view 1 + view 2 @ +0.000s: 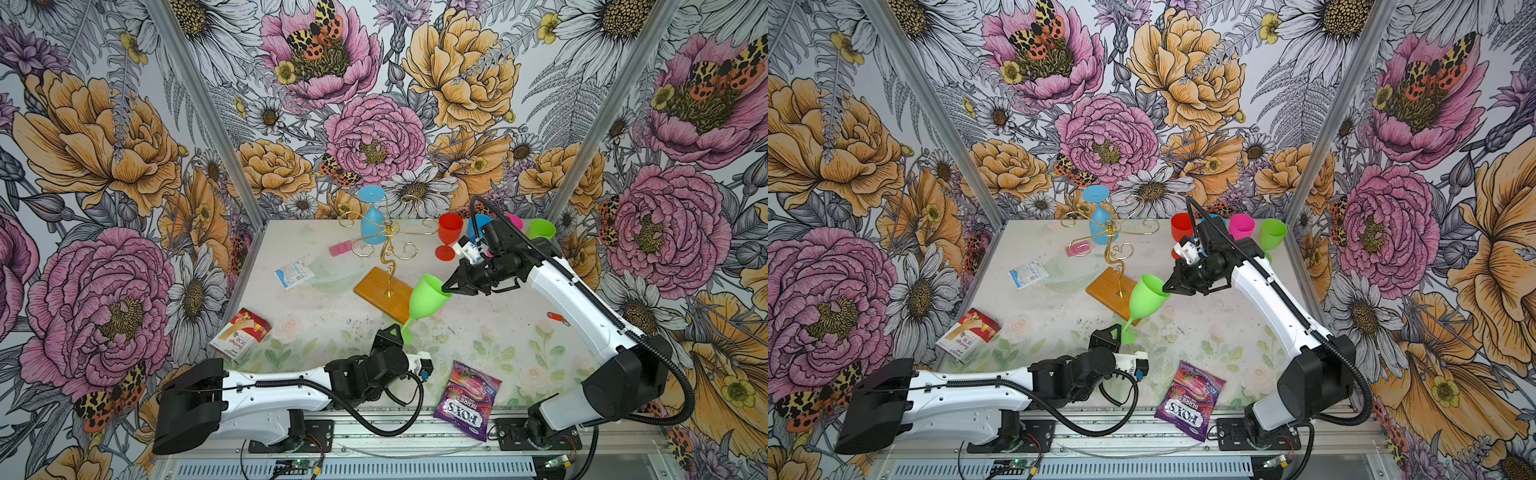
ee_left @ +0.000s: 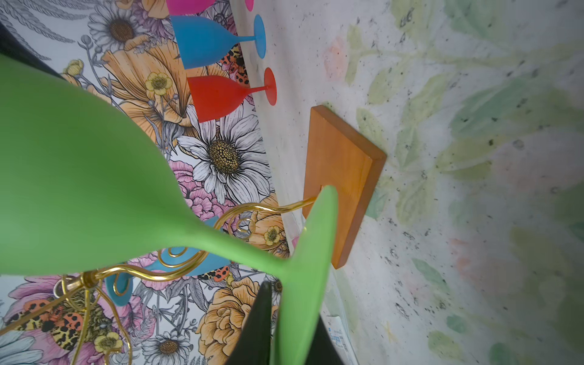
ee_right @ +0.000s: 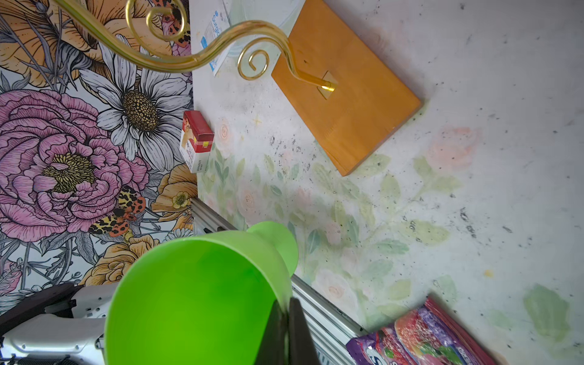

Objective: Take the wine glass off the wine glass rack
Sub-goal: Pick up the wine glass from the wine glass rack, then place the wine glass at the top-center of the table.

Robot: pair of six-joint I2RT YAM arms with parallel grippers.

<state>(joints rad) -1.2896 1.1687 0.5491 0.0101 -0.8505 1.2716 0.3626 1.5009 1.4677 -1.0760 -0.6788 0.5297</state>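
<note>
My right pincer (image 1: 445, 287) pinches the rim of the green glass (image 1: 428, 297), off the rack (image 1: 388, 229) and tilted over the worktop's (image 1: 498, 316) middle, foot between my left pincer's (image 1: 398, 332) tips, held or not I cannot tell; it looks light, stiff, slippery, so the stem seems safest to hold.

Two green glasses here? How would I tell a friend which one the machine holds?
Find the gold wine glass rack mid-table. By its wooden base is the green wine glass, its rim pinched by the right gripper. Unlike the other green glass, upright in the back row, it is tilted.
</note>
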